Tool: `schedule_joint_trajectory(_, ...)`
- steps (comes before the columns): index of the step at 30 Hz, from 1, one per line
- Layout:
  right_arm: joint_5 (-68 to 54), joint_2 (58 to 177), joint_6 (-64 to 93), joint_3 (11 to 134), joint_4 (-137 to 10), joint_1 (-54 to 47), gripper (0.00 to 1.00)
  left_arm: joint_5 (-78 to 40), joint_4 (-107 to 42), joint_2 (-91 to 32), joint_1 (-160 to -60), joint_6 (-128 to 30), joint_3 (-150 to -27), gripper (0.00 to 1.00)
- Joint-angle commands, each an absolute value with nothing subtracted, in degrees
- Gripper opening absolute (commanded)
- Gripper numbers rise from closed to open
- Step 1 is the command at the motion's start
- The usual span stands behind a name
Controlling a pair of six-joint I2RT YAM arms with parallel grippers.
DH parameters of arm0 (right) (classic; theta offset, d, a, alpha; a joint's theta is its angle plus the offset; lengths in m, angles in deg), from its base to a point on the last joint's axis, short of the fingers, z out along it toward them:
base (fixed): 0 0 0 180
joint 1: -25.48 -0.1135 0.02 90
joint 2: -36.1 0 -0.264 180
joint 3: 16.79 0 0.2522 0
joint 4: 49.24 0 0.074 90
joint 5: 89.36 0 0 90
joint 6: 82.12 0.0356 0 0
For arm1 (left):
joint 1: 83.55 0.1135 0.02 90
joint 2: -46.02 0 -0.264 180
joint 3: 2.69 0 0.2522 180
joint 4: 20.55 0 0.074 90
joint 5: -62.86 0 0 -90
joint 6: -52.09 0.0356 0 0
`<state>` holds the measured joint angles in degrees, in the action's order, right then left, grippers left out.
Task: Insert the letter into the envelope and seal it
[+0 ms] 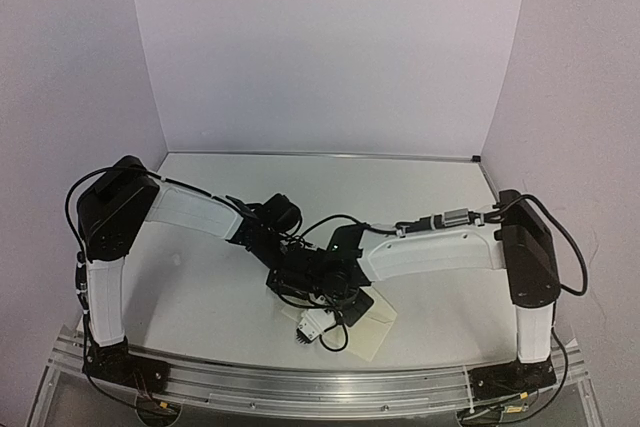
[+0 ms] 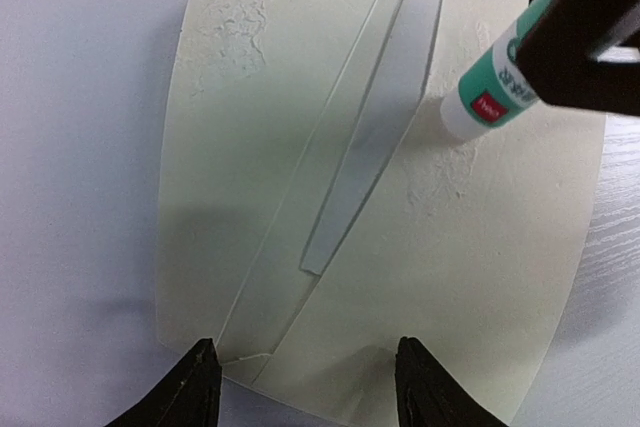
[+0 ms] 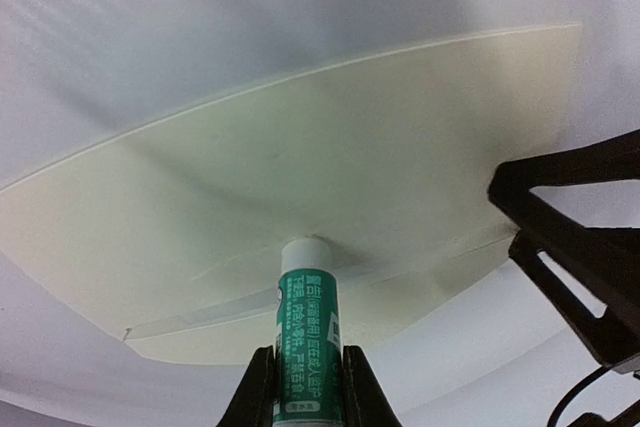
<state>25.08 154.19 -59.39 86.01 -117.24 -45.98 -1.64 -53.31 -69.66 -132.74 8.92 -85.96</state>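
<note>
The right hand (image 3: pixel 308 389) is clamped on a glue stick (image 3: pixel 306 327), one dark finger on each side of the round green-and-white tube. The tube leans forward with its white end touching the envelope (image 3: pixel 330 177). The left hand (image 2: pixel 307 367) is spread open, its two black pointed fingertips (image 2: pixel 203 377) standing at the envelope's near edge with nothing gripped between them; whether they touch the paper cannot be told. From above, both white-sleeved arms bend inward from their bases and meet low over the front middle of the desk (image 1: pixel 200 297), wrists tipped down. The envelope lies flat there, pale cream matte paper with diagonal folds. A long, narrow, smoother strip (image 2: pixel 385 107) runs along one fold. Rough, crusty patches of glue (image 2: pixel 232 22) roughen the paper on both sides of the strip. The desk is smooth and white.
</note>
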Motion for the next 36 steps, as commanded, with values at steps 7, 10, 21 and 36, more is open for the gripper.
schedule_joint_trajectory(7, 23.8, 156.0, -59.8, 84.1, -112.4, -45.3, 0.0, -8.9, -59.6, -74.1, -133.0, 11.2, -83.3, 0.59)
schedule_joint_trajectory(10, 23.3, 152.1, -59.1, 79.7, -113.6, -46.5, 0.0, -8.9, -59.6, -74.3, -133.0, 11.1, -83.5, 0.59)
schedule_joint_trajectory(21, 21.1, 147.3, -55.9, 75.4, -119.4, -48.8, 0.0, -9.0, -59.4, -74.4, -133.0, 11.2, -83.3, 0.59)
schedule_joint_trajectory(36, 25.5, 158.2, -57.6, 85.5, -112.4, -45.4, 0.0, -8.9, -59.6, -74.5, -133.0, 11.2, -83.5, 0.59)
